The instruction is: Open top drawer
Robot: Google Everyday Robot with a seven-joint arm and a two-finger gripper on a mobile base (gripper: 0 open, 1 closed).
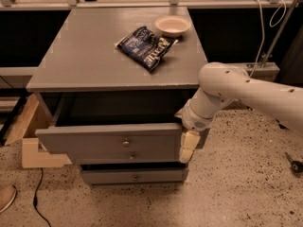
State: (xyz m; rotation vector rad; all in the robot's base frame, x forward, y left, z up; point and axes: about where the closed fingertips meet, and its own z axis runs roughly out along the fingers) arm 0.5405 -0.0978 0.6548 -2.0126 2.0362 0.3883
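The top drawer [94, 143] of the gray cabinet stands pulled out, its dark inside showing behind the front. Its small round metal knob [126, 144] sits at the centre of the front. My gripper [188, 146], on the white arm coming in from the right, is at the right end of this drawer front, pointing down along its edge. It is well to the right of the knob.
A dark blue snack bag [145, 46] and a white bowl [172, 25] lie on the cabinet top [85, 56]. Two narrower drawer fronts [135, 176] sit below. A wooden box [29, 141] stands on the floor at left, with a cable beside it.
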